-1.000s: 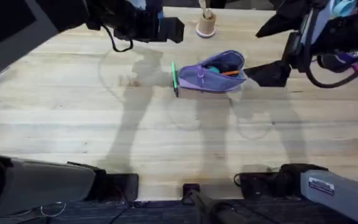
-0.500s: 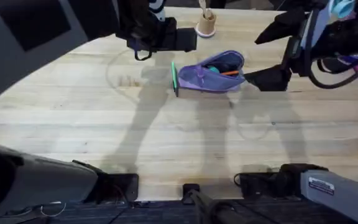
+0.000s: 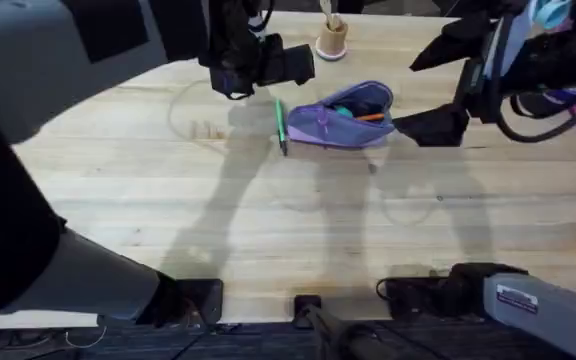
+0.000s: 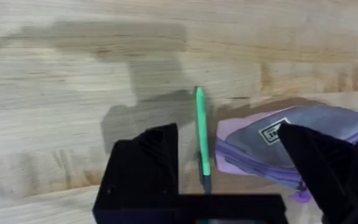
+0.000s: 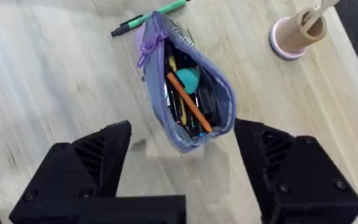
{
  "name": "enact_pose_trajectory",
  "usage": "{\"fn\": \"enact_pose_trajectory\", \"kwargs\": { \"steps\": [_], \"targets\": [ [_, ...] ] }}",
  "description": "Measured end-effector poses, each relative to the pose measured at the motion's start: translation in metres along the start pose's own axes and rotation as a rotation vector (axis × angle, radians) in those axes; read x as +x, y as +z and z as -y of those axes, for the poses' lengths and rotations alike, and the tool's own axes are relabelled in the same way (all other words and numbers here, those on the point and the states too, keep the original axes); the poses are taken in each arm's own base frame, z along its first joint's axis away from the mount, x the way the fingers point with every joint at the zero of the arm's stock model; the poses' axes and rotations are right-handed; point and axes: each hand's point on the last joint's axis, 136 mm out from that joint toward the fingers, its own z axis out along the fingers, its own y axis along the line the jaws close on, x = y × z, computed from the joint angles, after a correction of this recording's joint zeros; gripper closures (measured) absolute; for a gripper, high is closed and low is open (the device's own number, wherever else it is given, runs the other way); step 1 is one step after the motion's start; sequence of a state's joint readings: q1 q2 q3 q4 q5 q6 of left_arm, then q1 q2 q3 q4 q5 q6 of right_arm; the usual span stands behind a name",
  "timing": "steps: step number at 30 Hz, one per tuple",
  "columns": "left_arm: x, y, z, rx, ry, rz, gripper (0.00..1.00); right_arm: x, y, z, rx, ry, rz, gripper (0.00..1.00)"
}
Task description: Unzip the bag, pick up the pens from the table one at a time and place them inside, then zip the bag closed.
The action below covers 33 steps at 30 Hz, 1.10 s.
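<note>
The bag (image 5: 188, 93) is unzipped with the orange pen (image 5: 189, 102) inside; the green pen (image 4: 201, 137) waits on the worktop (image 3: 268, 210), under my left end effector (image 4: 229, 165), wide open and empty like my right end effector (image 5: 182, 168).

Bag (image 3: 343, 118) on table (image 3: 268, 230), far centre; one pen (image 3: 281, 125) just left of it, another pen (image 5: 189, 104) inside. My left gripper (image 4: 232, 165) above the outer pen.

Your left gripper (image 4: 229, 180) has blocky matte-black fingers (image 4: 145, 165) with faceted, angular faces. Your right gripper (image 5: 185, 168) matches: black, chunky, ridged on the inner slopes. From overhead, your right arm (image 3: 528, 50) carries looped black cables and a light-blue fitting; both bases wear grey housings, the right one (image 3: 533, 300) bearing a white label.
</note>
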<state>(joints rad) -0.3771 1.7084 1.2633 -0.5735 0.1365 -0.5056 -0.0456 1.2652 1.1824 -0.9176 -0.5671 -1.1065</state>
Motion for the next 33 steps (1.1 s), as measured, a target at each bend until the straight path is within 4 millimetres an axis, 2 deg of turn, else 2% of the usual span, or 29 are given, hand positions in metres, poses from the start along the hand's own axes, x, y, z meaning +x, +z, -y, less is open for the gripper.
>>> {"fn": "enact_pose_trajectory", "kwargs": {
  "steps": [4, 11, 19, 33],
  "targets": [
    [-0.007, 0.0, 0.004, 0.018, 0.0, 0.029, 0.007, 0.0, 0.0, 0.0, 0.0, 0.0, 0.0, 0.005],
    [-0.007, 0.003, 0.004, 0.016, -0.004, 0.025, 0.007, 0.0, 0.0, 0.0, 0.0, 0.0, 0.0, 0.005],
    [0.007, 0.03, -0.009, -0.024, -0.015, -0.041, 0.006, 0.0, 0.0, 0.0, 0.0, 0.0, 0.0, 0.005],
    [0.012, 0.056, -0.033, -0.145, -0.01, -0.044, 0.006, 0.0, 0.0, 0.0, 0.0, 0.0, 0.0, 0.005]
  ]
}}
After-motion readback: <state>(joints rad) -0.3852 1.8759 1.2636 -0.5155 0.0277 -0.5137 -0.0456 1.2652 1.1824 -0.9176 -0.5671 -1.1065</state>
